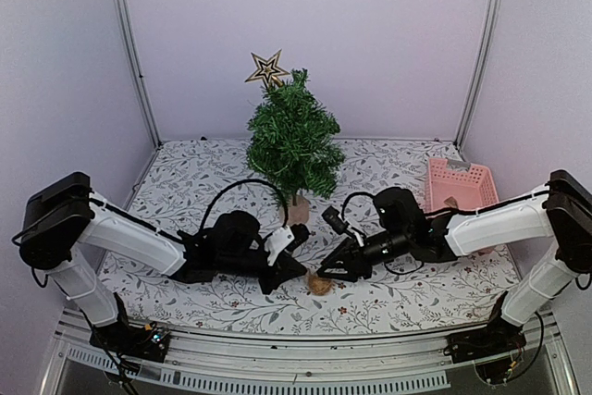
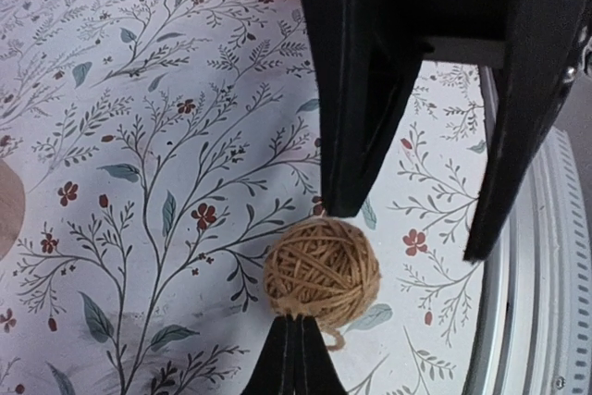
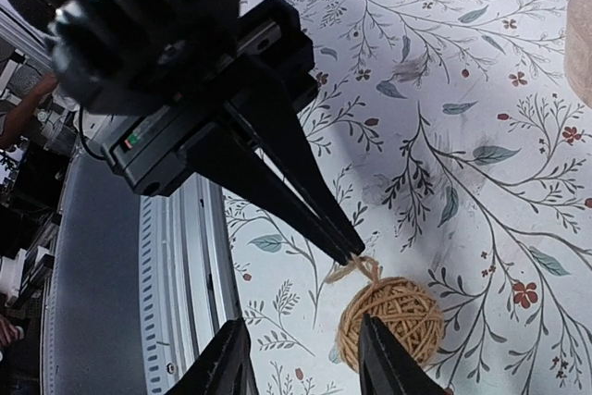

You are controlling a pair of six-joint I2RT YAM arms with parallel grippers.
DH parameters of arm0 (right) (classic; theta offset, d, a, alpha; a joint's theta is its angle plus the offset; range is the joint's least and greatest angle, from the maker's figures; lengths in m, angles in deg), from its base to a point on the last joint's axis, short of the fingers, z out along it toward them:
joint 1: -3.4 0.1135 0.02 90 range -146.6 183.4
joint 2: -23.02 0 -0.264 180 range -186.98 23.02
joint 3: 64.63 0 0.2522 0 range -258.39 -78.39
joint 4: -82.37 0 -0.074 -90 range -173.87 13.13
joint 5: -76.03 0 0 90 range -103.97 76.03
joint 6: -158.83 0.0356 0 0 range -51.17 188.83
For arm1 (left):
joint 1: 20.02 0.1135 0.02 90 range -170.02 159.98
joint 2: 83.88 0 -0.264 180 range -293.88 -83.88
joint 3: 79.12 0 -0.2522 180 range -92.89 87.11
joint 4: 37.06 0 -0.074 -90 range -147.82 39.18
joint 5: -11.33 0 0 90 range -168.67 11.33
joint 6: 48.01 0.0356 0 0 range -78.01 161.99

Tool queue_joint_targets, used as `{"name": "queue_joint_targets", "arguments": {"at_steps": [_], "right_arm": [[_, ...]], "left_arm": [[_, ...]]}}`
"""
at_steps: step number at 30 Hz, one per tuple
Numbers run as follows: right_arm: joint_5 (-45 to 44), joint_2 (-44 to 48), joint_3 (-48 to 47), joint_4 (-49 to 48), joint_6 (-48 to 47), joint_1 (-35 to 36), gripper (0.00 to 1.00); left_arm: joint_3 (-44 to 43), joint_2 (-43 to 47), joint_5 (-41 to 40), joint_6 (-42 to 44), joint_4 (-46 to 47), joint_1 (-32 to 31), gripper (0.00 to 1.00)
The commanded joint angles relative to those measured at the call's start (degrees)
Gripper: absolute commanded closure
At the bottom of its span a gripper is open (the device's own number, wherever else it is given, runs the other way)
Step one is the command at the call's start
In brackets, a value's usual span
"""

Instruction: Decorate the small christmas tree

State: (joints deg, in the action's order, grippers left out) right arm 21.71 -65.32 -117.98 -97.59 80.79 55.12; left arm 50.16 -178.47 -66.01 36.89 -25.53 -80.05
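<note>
Twine ball [image 1: 320, 283]: a small ornament wound of tan string, hanging by its loop from the left jaws, above the bench [image 1: 398, 302] near the front edge, between the two arms
Left jaws [image 1: 301, 270]: pressed shut on the ball's string loop, seen pinched at their tips in the right wrist view
Right jaws [image 1: 325, 272]: partly open beside the ball, not touching it; holding nothing
Step in hand: handing the ornament from the left jaws to the right, I judge
Next move: close the right jaws on the ornament, then open the left; the loop must stay free to hook
Small christmas tree [image 1: 293, 139]: upright behind the arms, mid-bench, a star [image 1: 266, 69] at its top
Pink basket [image 1: 460, 186]: far right
</note>
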Motion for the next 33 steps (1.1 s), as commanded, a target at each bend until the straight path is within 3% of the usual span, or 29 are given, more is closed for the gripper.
{"name": "queue_joint_targets", "arguments": {"at_steps": [1,9,18,33], "right_arm": [[1.9,-3.5,-2.8,-1.7,-1.7,0.7,0.56],[1.7,-8.5,-3.9,-5.2,-1.2,1.6,0.56],[-0.2,-11.6,-4.0,-8.5,-1.8,1.8,0.64],[-2.4,-3.3,1.7,-11.3,-11.3,2.2,0.65]], "left_arm": [[-1.6,1.4,-0.3,3.1,-0.7,-0.7,1.0],[-1.8,1.5,0.3,4.1,-0.4,-1.6,1.0],[0.1,3.2,1.1,5.0,1.4,-1.9,1.0],[1.8,5.9,1.2,13.6,-0.3,-2.0,1.0]]}}
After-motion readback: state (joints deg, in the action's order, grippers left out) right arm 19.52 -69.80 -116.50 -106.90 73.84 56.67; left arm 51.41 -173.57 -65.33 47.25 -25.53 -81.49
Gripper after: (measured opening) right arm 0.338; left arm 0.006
